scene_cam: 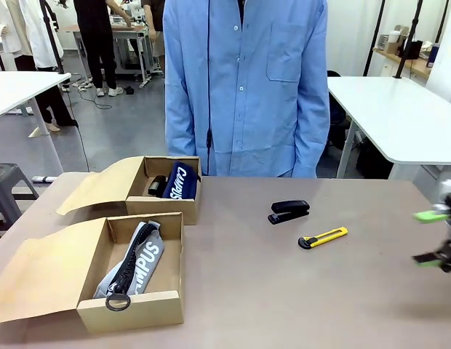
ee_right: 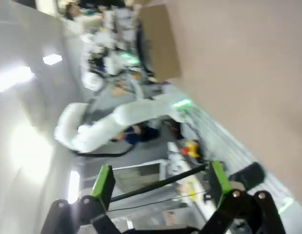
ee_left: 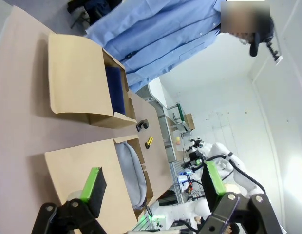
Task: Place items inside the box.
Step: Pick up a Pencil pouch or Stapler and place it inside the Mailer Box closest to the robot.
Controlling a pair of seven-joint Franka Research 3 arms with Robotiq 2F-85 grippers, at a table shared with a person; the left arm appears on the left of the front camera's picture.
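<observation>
Cardboard boxes lie ahead of the left claw (ee_left: 153, 187), gaping wide and empty: the closer box (scene_cam: 131, 309) holds the grey "CAMPUS" pouch (scene_cam: 142, 258), the box beyond (scene_cam: 160, 207) the navy pouch (scene_cam: 180, 182). Black stapler (scene_cam: 289, 211) and utility knife (scene_cam: 324, 237) rest between those boxes and the wide-open right claw (scene_cam: 438, 238), knife nearer it.

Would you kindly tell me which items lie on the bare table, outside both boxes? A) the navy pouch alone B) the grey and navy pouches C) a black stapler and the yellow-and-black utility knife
C: the black stapler and the utility knife lie on the table, while the grey pouch sits in the near box and the navy pouch in the far box.
</observation>
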